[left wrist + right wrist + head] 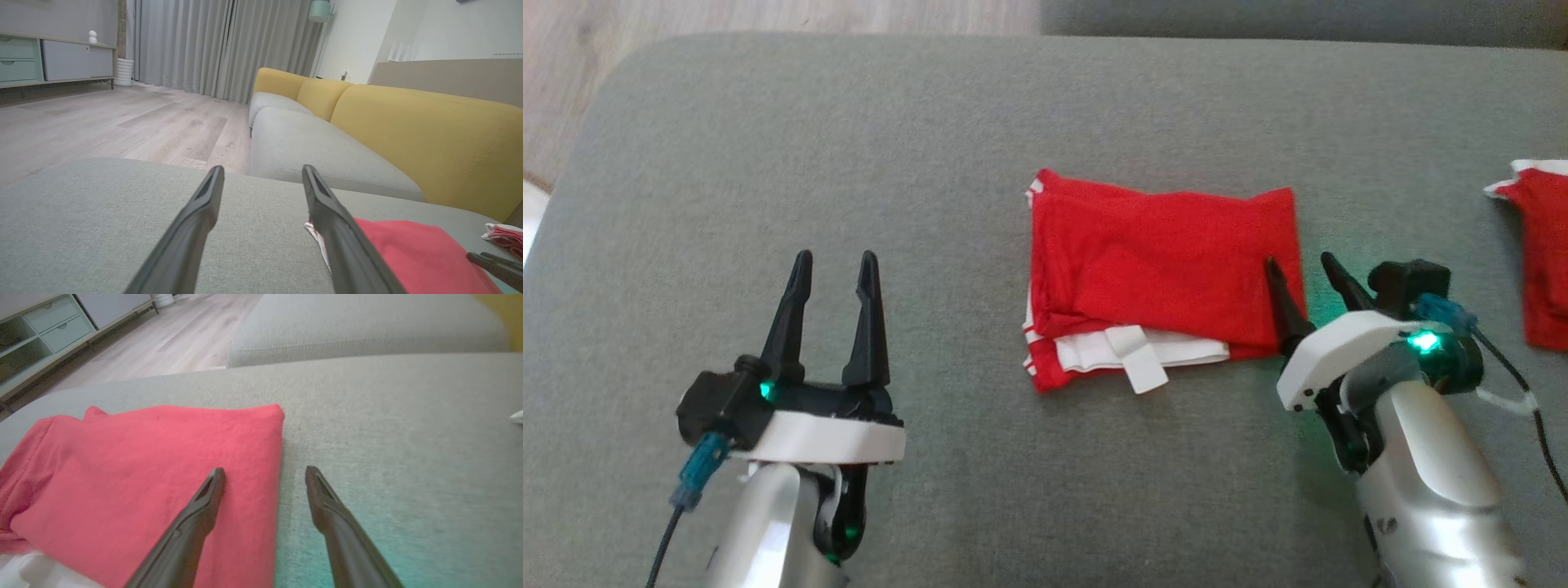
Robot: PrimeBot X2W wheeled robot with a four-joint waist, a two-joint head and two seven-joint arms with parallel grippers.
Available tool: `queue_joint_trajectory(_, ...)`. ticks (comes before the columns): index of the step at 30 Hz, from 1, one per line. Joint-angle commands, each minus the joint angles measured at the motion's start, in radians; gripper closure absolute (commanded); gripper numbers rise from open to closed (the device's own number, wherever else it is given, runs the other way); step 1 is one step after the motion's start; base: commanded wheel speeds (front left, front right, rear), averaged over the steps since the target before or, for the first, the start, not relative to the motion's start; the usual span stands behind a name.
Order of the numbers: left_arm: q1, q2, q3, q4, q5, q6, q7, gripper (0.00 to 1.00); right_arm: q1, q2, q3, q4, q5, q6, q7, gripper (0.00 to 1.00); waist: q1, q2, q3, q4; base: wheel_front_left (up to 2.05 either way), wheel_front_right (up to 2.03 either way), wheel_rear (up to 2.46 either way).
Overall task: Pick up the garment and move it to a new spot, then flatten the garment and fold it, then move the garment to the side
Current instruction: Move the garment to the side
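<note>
where the right arm ends, right pincer: two dark fingers spread wide, holding nothing, set astride the right edge of the garment; one finger lies over the red cloth, the other over bare cushion just beside it. whether the tips touch the cloth cannot be told.

left pincer: fingers likewise parted, empty, over bare cushion, well apart from the garment and to its left.

folded red garment: a flat, roughly rectangular stack near the middle of the cushion, long side running left to right. white trim shows at its left edge; a white inner layer and a white label tab stick out along the near edge.

second red cloth: white-edged, at the far right of the cushion, apart from the folded garment and cut off by the head view's border.

grey seat cushion: woven fabric, rounded corner at the far left, bearing both cloths.

surroundings, left wrist view: yellow sofa backrest, pale wood floor, grey curtains, low sideboard.
</note>
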Motion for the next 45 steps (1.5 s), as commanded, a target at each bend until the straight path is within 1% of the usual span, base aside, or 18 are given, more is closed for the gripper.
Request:
queue_joint_trajectory(1, -0.044, 0.006, 0.025, -0.028, -0.004, -0.006, -0.005, 0.00, -0.045, 0.006, 0.031, -0.009, 0.007, -0.001, 0.005, 0.00, -0.0001, 0.0000, 0.019, 0.020, 0.00, 0.00, 0.00)
queue_joint_trajectory(6, -0.058, 0.006, 0.012, -0.022, -0.011, -0.006, -0.005, 0.00, -0.090, 0.006, 0.080, 0.103, 0.043, -0.001, 0.039, 0.00, -0.0001, 0.0000, 0.036, 0.044, 0.00, 0.00, 0.00)
queue_joint_trajectory(10, -0.060, 0.006, 0.011, -0.019, -0.011, -0.006, -0.005, 0.00, -0.112, 0.006, 0.111, 0.170, 0.038, -0.001, 0.031, 0.00, -0.0001, 0.0000, 0.037, 0.046, 0.00, 0.00, 0.00)
queue_joint_trajectory(11, -0.061, 0.006, 0.012, -0.017, -0.010, -0.006, -0.005, 0.00, -0.117, 0.006, 0.115, 0.184, 0.037, -0.001, 0.026, 0.53, -0.0001, 0.0000, 0.036, 0.044, 0.00, 0.00, 0.00)
queue_joint_trajectory(12, -0.061, 0.005, 0.012, -0.016, -0.009, -0.006, -0.005, 0.00, -0.122, 0.006, 0.121, 0.195, 0.035, -0.001, 0.018, 1.00, -0.0001, 0.0000, 0.034, 0.042, 0.00, 0.00, 0.00)
queue_joint_trajectory(15, -0.063, 0.005, 0.012, -0.015, -0.006, -0.006, -0.005, 0.00, -0.144, 0.006, 0.127, 0.211, -0.009, -0.001, -0.033, 1.00, -0.0001, 0.0000, 0.025, 0.030, 0.00, 0.00, 0.00)
queue_joint_trajectory(21, -0.057, 0.005, 0.005, -0.022, 0.000, -0.006, -0.005, 0.00, -0.172, 0.006, 0.077, 0.209, -0.197, -0.001, -0.125, 1.00, -0.0001, 0.0000, -0.001, -0.012, 0.00, 0.00, 0.00)
queue_joint_trajectory(22, -0.057, 0.005, 0.005, -0.022, 0.000, -0.006, -0.005, 0.00, -0.172, 0.006, 0.077, 0.209, -0.197, -0.001, -0.125, 1.00, -0.0001, 0.0000, -0.001, -0.012, 0.00, 0.00, 0.00)
queue_joint_trajectory(26, -0.055, 0.005, -0.012, -0.028, -0.005, -0.006, -0.005, 0.00, -0.172, 0.000, 0.042, 0.167, -0.324, -0.001, -0.145, 1.00, -0.0001, 0.0000, -0.017, -0.050, 0.00, 0.00, 0.00)
queue_joint_trajectory(29, -0.058, 0.005, -0.036, -0.037, -0.016, -0.004, -0.005, 0.00, -0.163, -0.026, 0.040, 0.121, -0.394, -0.001, -0.147, 1.00, -0.0001, 0.0000, -0.026, -0.083, 0.00, 0.00, 0.00)
queue_joint_trajectory(31, -0.068, 0.005, -0.073, -0.048, -0.029, 0.001, -0.005, 0.00, -0.155, -0.065, 0.053, 0.074, -0.425, -0.001, -0.137, 1.00, -0.0001, 0.0000, -0.027, -0.119, 0.00, 0.00, 0.00)
queue_joint_trajectory(35, -0.092, 0.005, -0.126, -0.067, -0.041, 0.015, -0.005, 0.00, -0.161, -0.150, 0.080, 0.013, -0.419, -0.001, -0.105, 1.00, -0.0001, 0.0000, -0.010, -0.167, 0.00, 0.00, 0.00)
queue_joint_trajectory(40, -0.130, 0.005, -0.173, -0.089, -0.043, 0.025, -0.005, 0.00, -0.183, -0.279, 0.095, -0.056, -0.359, -0.001, -0.057, 1.00, -0.0001, 0.0000, 0.025, -0.216, 0.00, 0.00, 0.00)
queue_joint_trajectory(45, -0.162, 0.005, -0.182, -0.104, -0.036, 0.029, -0.005, 0.00, -0.204, -0.400, 0.072, -0.085, -0.289, -0.001, -0.016, 1.00, -0.0001, 0.0000, 0.070, -0.240, 0.00, 0.00, 0.00)
